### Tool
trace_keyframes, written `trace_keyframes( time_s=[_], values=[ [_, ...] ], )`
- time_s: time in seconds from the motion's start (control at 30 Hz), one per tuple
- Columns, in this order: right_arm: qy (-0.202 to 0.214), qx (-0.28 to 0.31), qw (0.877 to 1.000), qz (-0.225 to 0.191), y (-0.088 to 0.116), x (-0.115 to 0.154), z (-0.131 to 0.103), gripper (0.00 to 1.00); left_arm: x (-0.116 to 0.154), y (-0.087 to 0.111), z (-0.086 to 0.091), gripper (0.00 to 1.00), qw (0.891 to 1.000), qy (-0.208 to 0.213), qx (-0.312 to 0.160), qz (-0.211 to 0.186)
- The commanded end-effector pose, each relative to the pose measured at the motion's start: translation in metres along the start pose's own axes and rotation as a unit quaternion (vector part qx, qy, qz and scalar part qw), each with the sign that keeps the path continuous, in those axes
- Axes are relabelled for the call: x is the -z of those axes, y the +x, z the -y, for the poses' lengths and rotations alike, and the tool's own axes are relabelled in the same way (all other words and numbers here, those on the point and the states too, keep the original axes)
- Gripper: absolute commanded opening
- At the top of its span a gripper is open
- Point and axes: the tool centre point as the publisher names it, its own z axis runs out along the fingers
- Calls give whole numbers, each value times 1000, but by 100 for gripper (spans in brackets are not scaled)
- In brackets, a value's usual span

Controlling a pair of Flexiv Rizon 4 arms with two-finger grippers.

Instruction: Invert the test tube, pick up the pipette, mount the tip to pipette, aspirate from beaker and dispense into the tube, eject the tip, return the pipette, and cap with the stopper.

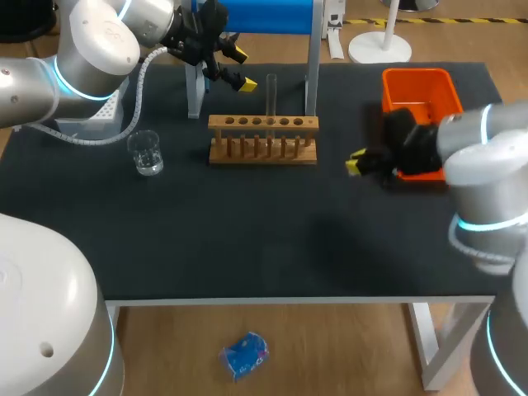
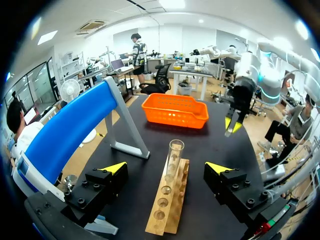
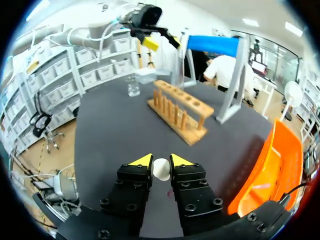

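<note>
the left claw (image 2: 166, 168) hangs over the back of the table with its yellow-tipped fingers wide apart and nothing between them. off to its side, near the table's left edge, stands the beaker (image 1: 148, 153), well apart from it. just ahead of and below this claw is the wooden rack (image 2: 167, 202), and the test tube (image 2: 173, 159) stands upright in one of its holes, mouth up, in line with the gap between the fingers but touched by neither. further right, the right claw (image 3: 161, 161) sits low over the mat, its fingers drawn close and clamped on a small white stopper (image 3: 161, 170) from both sides. the orange basket (image 3: 270, 165) lies just beside it, and the rack is well ahead of it. no pipette shows in any view. the step in hand looks like the capping. to do it well, bring the stopper over the rack, centre it above the tube's mouth, then come straight down and press only lightly, since a skewed push could tilt the thin glass or rock the rack. the left claw could steady the tube below its rim, leaving the mouth free.
</note>
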Motion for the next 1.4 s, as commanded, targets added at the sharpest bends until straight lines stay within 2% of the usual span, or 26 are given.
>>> trace_keyframes(
  time_s=[0.03, 0.1, 0.2, 0.37, 0.57, 0.63, 1.23, 1.4],
  values=[
    [81, 20, 981, -172, -8, 49, -28, 0, 0, -1, 0, 100, 1000, -1, 0, -1],
    [72, 39, 975, -206, -8, 53, -41, 0, 0, -1, 0, 100, 1000, -1, 0, -1],
    [79, 63, 967, -232, -11, 54, -62, 0, 0, -1, 0, 100, 1000, -1, 0, -1],
    [97, 91, 959, -250, -19, 48, -96, 0, 0, -1, 0, 100, 1000, -1, 0, -1],
    [90, 103, 950, -280, -23, 34, -144, 0, 0, -1, 0, 100, 1000, -1, 0, -1],
    [85, 102, 954, -269, -22, 29, -157, 0, 0, -1, 0, 100, 1000, -1, 0, -1],
    [85, 102, 954, -269, -22, 29, -157, 0, 0, -1, 0, 100, 1000, -1, 0, -1],
    [96, 114, 948, -281, -23, 9, -164, 0, 0, -1, 0, 100, 1000, -1, 0, -1]
  ],
)
